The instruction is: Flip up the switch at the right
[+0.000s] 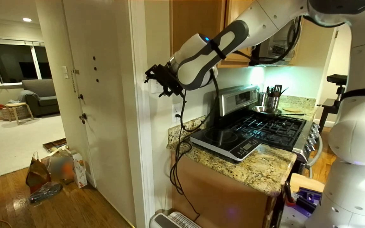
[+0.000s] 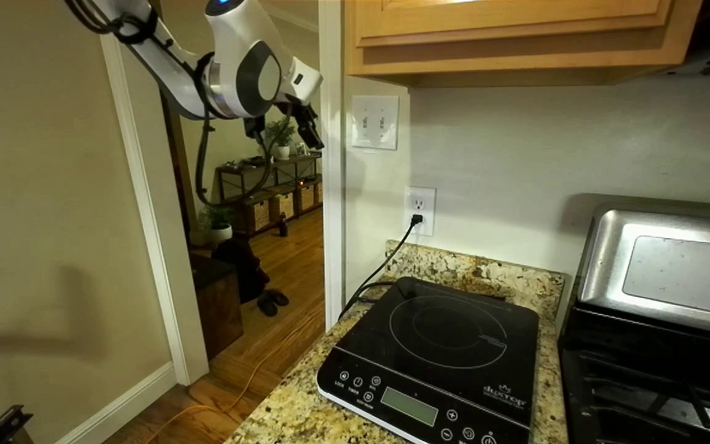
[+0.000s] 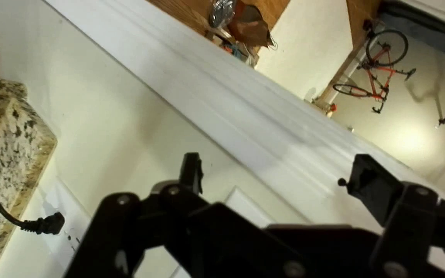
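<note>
The black two-fingered gripper (image 3: 282, 177) stands spread and empty; in an exterior view, the pale right-hand toggle switch (image 2: 383, 124), in its white rectangular wall plate (image 2: 374, 122), lies rightward of it, past the white door trim (image 2: 333, 179). The approach likely runs sideways first.

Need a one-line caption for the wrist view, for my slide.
Open gripper partly hiding the switch plate, with a black plug in the outlet at lower left.

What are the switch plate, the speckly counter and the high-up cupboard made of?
The switch plate looks plastic: smooth, plain white, though painted metal is possible. The counter seems polished stone, maybe granite: tan with dark specks. The cupboard looks like varnished wood: honey-brown, softly shiny.
</note>
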Motion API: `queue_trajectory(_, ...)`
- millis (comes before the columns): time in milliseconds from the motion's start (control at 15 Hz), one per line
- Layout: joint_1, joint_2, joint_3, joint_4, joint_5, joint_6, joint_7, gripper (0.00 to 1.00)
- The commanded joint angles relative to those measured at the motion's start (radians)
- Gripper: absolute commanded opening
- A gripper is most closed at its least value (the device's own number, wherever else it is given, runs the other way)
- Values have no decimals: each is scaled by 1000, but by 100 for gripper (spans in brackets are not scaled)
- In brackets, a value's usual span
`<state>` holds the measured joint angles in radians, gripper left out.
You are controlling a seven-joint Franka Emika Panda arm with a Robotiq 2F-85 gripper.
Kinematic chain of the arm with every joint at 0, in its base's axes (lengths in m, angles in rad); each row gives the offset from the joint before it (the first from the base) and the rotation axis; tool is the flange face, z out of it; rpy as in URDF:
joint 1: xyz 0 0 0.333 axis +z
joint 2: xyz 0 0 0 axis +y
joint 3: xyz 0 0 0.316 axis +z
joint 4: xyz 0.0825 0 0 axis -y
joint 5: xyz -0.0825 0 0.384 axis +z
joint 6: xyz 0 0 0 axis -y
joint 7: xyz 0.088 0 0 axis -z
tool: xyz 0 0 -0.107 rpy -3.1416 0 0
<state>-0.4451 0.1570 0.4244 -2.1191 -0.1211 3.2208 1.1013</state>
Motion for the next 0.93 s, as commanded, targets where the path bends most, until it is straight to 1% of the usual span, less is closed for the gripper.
queue_trajectory(0,-52,-140,108,-122,27,-155,-86,100)
queue_trajectory(133,-43,-179,145,-143,93,-260,-172,100)
queue_trajectory(267,-23,-223,156,-158,169,-383,-267,100)
queue_trajectory(333,175,-251,-36,-166,200,-448,-309,100)
queue_trajectory(400,203,-277,-66,-178,210,-502,-341,100)
queue_trajectory(467,248,-301,-112,-193,198,-544,-348,100)
queue_trajectory(600,311,-339,-176,-221,163,-587,-346,100)
queue_trajectory(667,327,-356,-194,-237,144,-589,-330,100)
queue_trajectory(733,343,-281,-205,-173,150,-560,-321,100)
queue_trajectory(867,353,-310,-218,-199,143,-568,-321,100)
